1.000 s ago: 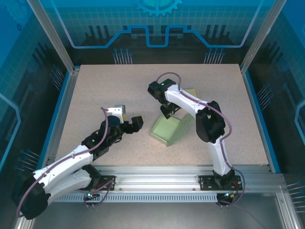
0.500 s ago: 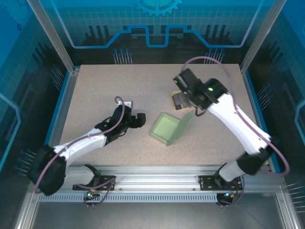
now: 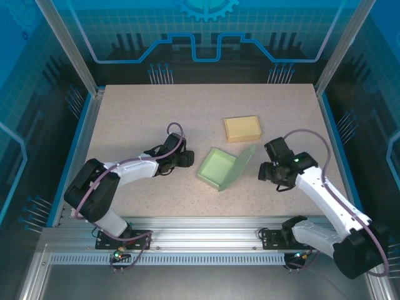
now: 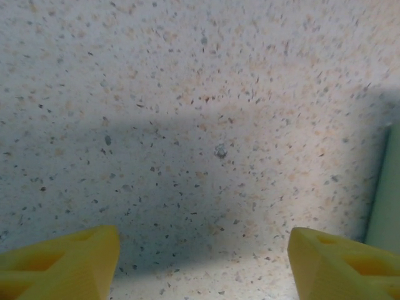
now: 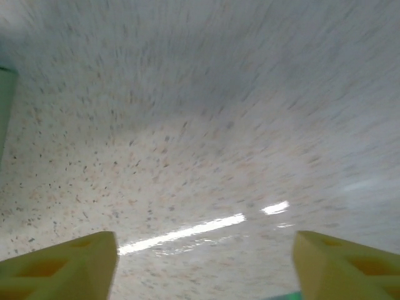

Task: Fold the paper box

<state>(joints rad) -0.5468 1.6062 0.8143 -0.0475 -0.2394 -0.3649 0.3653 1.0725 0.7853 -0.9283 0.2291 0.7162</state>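
A pale green paper box (image 3: 217, 167) lies open near the middle of a speckled beige bench (image 3: 137, 112). Its shallow tray is flat and its hinged lid (image 3: 242, 164) is tilted up along the right side. Just behind it, and apart from it, sits a closed yellow paper box (image 3: 242, 128).

The left end effector (image 3: 182, 160) is low over the bench just left of the green box, pointing towards it. In the left wrist view its two yellow fingers (image 4: 59, 262) stand wide apart with bare bench between them, holding nothing. The box's green edge shows at the right margin of that view.

The right end effector (image 3: 269, 170) is just right of the raised lid. In the blurred right wrist view its yellow fingers (image 5: 350, 265) are likewise spread wide, holding nothing.
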